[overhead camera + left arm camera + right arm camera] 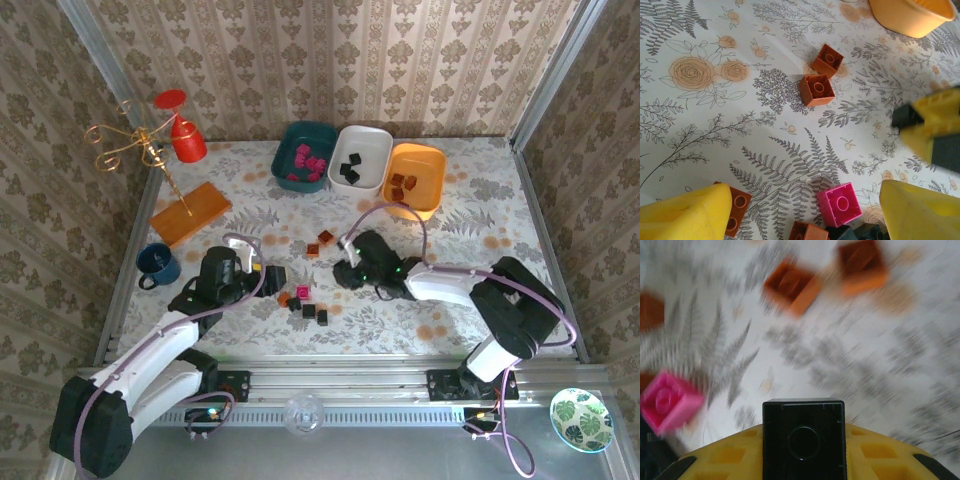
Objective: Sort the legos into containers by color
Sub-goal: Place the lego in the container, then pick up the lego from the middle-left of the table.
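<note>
Three trays stand in a row at the back: teal (pixel 305 155) holding pink legos, white (pixel 360 158) holding black ones, orange (pixel 417 178) holding reddish-brown ones. Loose legos lie mid-table: several orange (pixel 326 237), one pink (pixel 302 291), black ones (pixel 309 312). My left gripper (pixel 805 210) is open low over the cloth, with the pink lego (pixel 840 204) on the table beyond its yellow fingers (pixel 685 215) and an orange lego (pixel 737 210) beside the left finger. My right gripper (pixel 804 460) is shut on a black lego (pixel 804 440), just right of the cluster (pixel 350 272).
A dark blue mug (pixel 158 263), a flat orange slab (pixel 190 212), a gold wire stand (pixel 140 145) and a red cup (pixel 186 140) occupy the left side. Two orange legos (pixel 816 90) lie ahead of the left gripper. The right wrist view is blurred by motion.
</note>
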{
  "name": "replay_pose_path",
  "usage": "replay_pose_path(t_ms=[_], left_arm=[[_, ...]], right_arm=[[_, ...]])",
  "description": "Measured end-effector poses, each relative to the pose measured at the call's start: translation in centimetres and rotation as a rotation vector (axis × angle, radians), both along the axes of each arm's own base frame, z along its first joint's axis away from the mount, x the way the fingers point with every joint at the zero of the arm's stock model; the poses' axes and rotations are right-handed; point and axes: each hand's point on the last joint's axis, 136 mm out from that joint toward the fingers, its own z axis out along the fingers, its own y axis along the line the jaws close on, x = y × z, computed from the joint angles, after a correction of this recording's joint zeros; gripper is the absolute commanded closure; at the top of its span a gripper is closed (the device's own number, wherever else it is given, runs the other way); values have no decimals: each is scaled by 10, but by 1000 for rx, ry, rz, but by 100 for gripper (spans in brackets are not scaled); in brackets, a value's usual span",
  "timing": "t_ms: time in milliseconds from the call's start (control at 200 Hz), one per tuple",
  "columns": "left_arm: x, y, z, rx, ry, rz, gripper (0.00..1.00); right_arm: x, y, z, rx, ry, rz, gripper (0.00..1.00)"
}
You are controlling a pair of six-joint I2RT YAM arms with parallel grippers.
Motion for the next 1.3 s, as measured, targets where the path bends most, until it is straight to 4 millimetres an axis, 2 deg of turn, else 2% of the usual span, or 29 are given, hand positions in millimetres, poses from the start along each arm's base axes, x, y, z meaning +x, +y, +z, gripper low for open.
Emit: replay_pose_path(t_ms=[230,330,410,520,645,740,850,910,965,1085,1160,1230,1300], left_arm=[[-2,-3,5,-32,4,-3,21],[-2,-4,10,-51,-5,-1,21],[-2,-4,14,-63,-13,1,21],[-3,-4,20,-77,-27,4,21],[-4,-3,23,-79,-33,8,21],[-6,-1,23,-72,-22,10,21],[-7,0,21,-62,-10,15,20],[-7,2,18,-52,-1,21,20],[-7,4,15,-41,6,30,20],[-7,11,-1,10,55,61,20],[-7,17,-13,54,93,89,20],[-8,23,-23,92,124,112,21],[-8,26,-33,118,155,121,22]], right_arm=[[98,-27,87,225,-146,-261,65],[141,-38,106,267,-193,-356,65],[176,-47,106,278,-212,-428,65],[217,-59,91,278,-198,-507,64],[257,-69,74,253,-172,-571,53],[275,-75,70,232,-149,-594,38],[274,-78,80,207,-146,-582,28],[266,-76,90,197,-152,-555,26],[252,-71,102,199,-158,-519,24],[198,-51,128,191,-169,-401,20],[159,-31,134,179,-175,-317,19],[124,-14,125,155,-165,-243,18],[93,0,104,128,-131,-182,17]])
